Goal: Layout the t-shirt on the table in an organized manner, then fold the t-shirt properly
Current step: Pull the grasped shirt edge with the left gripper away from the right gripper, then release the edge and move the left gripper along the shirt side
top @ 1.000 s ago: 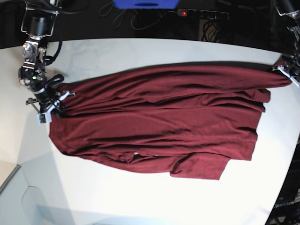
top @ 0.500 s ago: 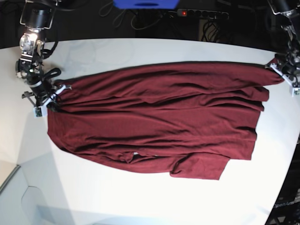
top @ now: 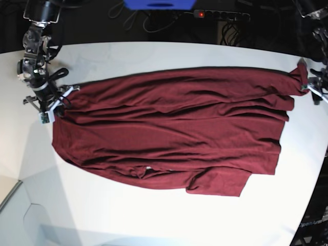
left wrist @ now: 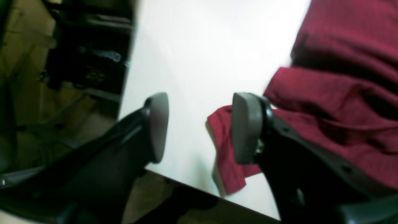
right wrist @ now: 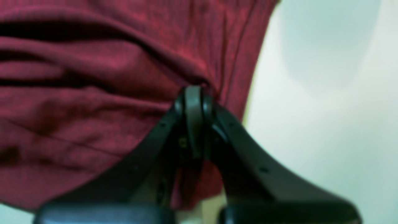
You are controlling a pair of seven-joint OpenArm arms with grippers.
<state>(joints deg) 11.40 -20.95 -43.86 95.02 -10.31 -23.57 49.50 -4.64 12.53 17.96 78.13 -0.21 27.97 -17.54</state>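
I see the t-shirt (top: 174,128), dark maroon and wrinkled, lying spread lengthwise across the table (top: 154,220) in long creases. One corner reaches the table's edge. The table is white, smooth and matte.

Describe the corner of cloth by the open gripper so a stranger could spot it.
On the large white table lies a wrinkled dark maroon knit t-shirt. At its far end near the table's edge, a small loose flap lies flat beside the open left gripper, unpinched.

No readable text (anywhere here)
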